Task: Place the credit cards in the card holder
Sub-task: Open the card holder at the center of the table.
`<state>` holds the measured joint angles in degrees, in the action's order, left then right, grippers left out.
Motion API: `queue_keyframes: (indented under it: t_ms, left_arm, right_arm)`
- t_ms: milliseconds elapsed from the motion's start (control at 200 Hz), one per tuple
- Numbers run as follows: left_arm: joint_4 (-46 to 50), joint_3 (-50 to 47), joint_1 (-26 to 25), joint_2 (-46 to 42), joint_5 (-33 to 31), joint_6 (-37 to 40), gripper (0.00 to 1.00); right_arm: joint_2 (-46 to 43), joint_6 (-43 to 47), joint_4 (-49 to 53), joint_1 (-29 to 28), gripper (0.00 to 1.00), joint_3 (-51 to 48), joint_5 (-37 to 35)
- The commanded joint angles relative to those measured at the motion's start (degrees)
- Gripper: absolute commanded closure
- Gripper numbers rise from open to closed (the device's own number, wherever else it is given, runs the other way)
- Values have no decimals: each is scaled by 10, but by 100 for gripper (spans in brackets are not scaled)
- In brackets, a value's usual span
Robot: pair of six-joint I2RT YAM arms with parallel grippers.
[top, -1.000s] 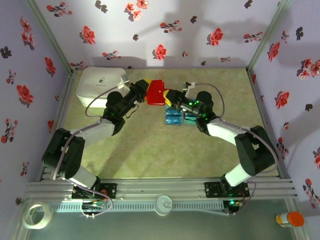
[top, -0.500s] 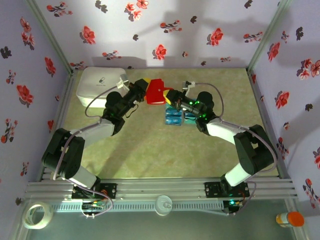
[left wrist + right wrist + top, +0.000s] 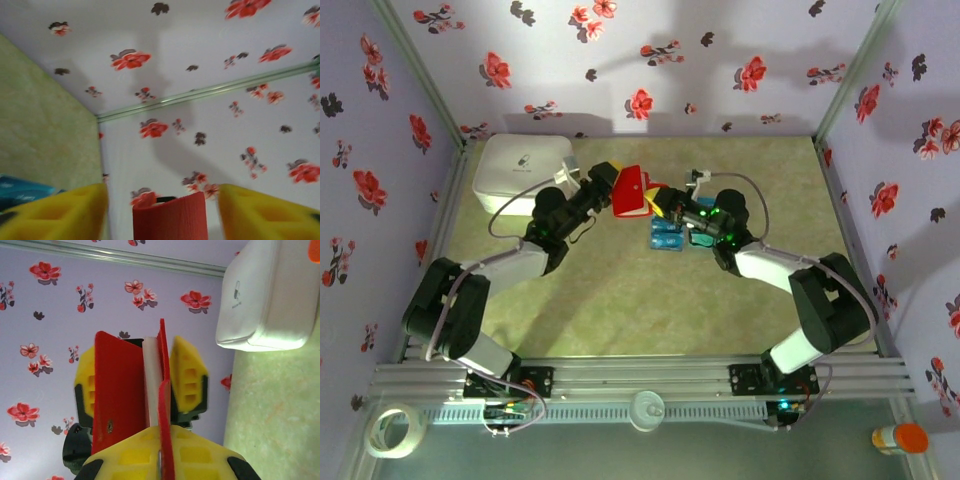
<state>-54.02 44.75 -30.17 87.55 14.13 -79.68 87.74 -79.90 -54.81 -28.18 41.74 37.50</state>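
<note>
Arms meet over the far middle of the tabletop (image 3: 620, 300). Furthest left sits a big white box (image 3: 520, 172), well out of the way.

Next to it, the left end effector (image 3: 612, 187) has the red card holder (image 3: 631, 192) between its yellow fingers (image 3: 187, 380). They are spread part way and, from the left wrist view, seem to stand clear of both outer faces. The holder is raised, standing on edge, and gapes open with a pale lining showing.

From the other side, the right end effector (image 3: 660, 200) is closed narrow on the rim of one flap, as if peeling it back.

The credit cards (image 3: 668, 238) lie flat on the tabletop in a small blue cluster just beside and below that wrist, none in the holder yet.

I'd guess the holder is light and floppy. A flap pinched at its rim will bend rather than lever, so a grip on the faces near the fold looks safest. The cards look thin, stiff and slick. Lying flat, they are best taken by an edge, one at a time.
</note>
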Motion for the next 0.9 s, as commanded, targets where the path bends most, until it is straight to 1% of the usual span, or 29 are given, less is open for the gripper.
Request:
queue_keyframes:
  t_ms: [0, 60, 90, 195, 255, 330, 405, 495, 625, 730, 805, 895]
  left_arm:
    - [33, -18, 9, -33, 11, 42, 20]
    - [49, -27, 12, -45, 13, 56, 3]
    - [62, -31, 15, -52, 13, 65, 0]
    - [135, -32, 24, -86, 19, 119, 0]
    - [208, -17, 26, -111, 18, 164, 0]
    - [342, 25, 24, -134, 18, 238, 0]
    - [487, 90, 18, -139, 8, 317, 0]
    - [650, 181, -7, -121, -32, 414, 0]
    - [811, 305, -66, -64, -112, 523, 0]
    - [899, 395, -112, -2, -170, 575, 0]
    - [943, 441, -140, 35, -212, 595, 0]
    - [990, 483, -161, 78, -251, 611, 0]
  right_arm:
    - [-32, 28, 4, -3, 100, -19, -11]
    - [-39, 35, 13, -3, 100, -31, -14]
    - [-42, 36, 16, -3, 100, -37, -16]
    - [-54, 47, 28, -3, 100, -57, -20]
    - [-61, 55, 39, -3, 100, -72, -25]
    - [-73, 66, 55, -3, 100, -87, -29]
    - [-87, 79, 76, -3, 100, -102, -35]
    - [-101, 98, 106, -4, 100, -117, -42]
    - [-119, 127, 154, -8, 100, -124, -54]
    - [-127, 148, 188, -15, 100, -123, -66]
    - [-130, 161, 211, -20, 100, -120, -75]
    - [-134, 168, 226, -23, 100, -120, -85]
